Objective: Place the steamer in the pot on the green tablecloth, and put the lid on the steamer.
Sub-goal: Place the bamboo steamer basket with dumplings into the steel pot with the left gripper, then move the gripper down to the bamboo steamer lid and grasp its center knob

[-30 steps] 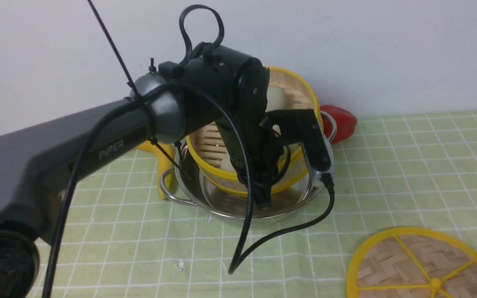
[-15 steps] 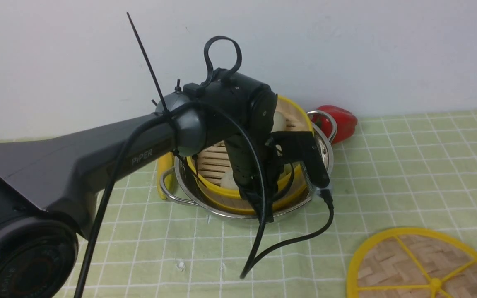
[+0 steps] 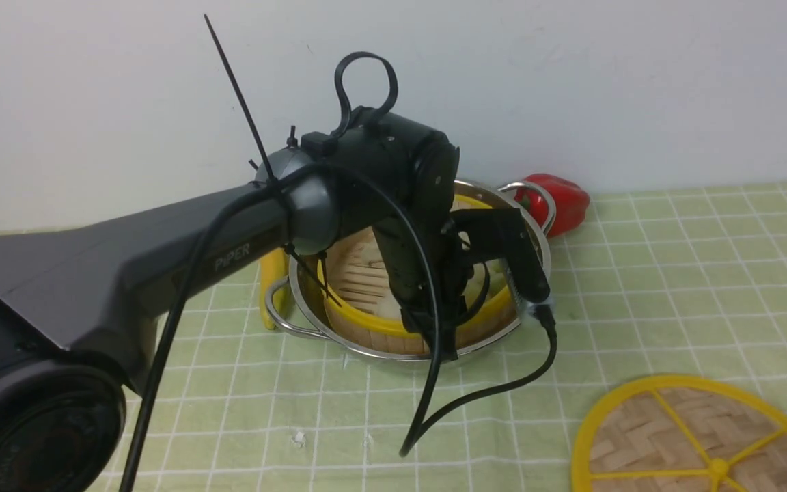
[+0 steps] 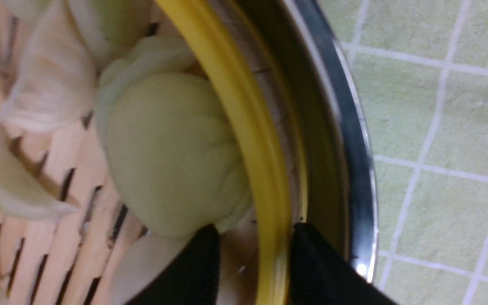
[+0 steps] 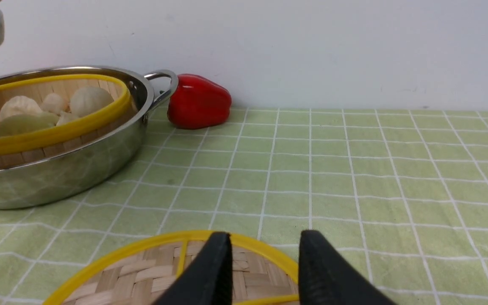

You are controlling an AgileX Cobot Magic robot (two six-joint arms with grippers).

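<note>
Checked green tablecloth (image 3: 673, 273) meets a white wall. From the front, the left arm (image 3: 161, 246) hides much of the steamer (image 3: 366, 321) sitting in the pot (image 3: 380, 355), and the lid (image 3: 646, 437) is cropped. The left wrist view shows the left gripper (image 4: 254, 231) spread astride the steamer's rim, beside a bun (image 4: 167, 156). The right gripper (image 5: 266, 235) gapes empty above the lid.
</note>
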